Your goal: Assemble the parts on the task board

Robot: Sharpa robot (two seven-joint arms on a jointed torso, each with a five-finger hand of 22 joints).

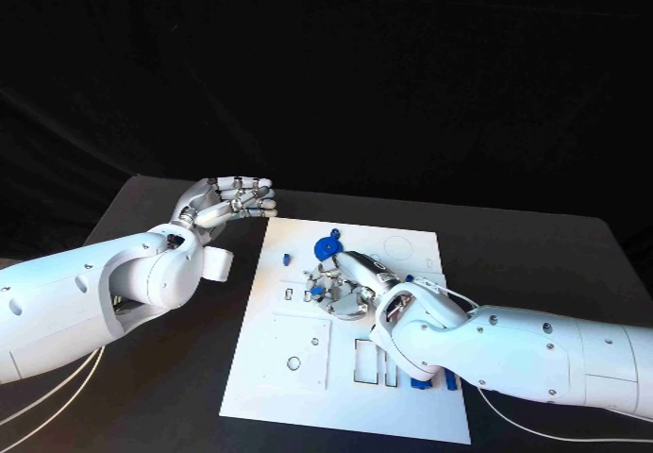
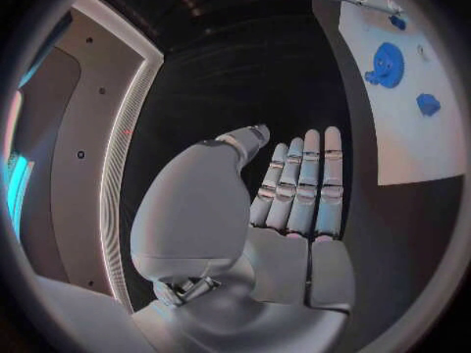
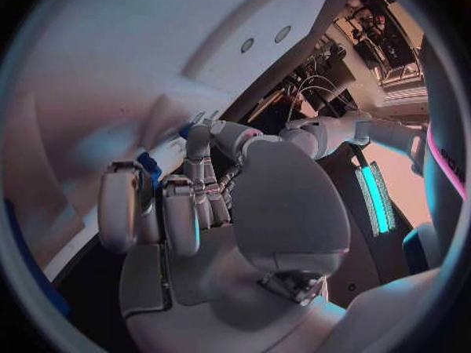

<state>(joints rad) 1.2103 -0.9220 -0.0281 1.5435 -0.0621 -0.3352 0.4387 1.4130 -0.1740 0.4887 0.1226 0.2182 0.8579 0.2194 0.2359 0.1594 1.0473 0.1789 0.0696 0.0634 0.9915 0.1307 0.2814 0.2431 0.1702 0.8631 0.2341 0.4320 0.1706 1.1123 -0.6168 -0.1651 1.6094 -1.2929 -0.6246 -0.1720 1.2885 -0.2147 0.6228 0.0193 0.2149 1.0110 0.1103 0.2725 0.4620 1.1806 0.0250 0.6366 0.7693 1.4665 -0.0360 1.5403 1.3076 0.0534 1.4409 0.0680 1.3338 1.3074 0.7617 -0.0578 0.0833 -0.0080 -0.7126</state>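
Observation:
The white task board (image 1: 320, 377) lies in the middle of the black table. A blue gear (image 1: 326, 248) (image 2: 385, 61) sits near its far edge, with a small blue part (image 1: 286, 258) (image 2: 428, 103) to its left. My right hand (image 1: 347, 285) (image 3: 187, 204) hovers over the board just in front of the gear, fingers curled round a small blue part (image 3: 147, 166) that is mostly hidden. My left hand (image 1: 231, 200) (image 2: 294, 192) hovers over the table beyond the board's far left corner. Its fingers lie side by side and it holds nothing.
More blue parts (image 1: 446, 379) lie at the board's right side, partly under my right forearm. The board (image 2: 412, 133) has rectangular slots (image 1: 367, 360) and round holes (image 1: 294, 362) in its near half. Bare black table (image 1: 544, 255) runs on both sides.

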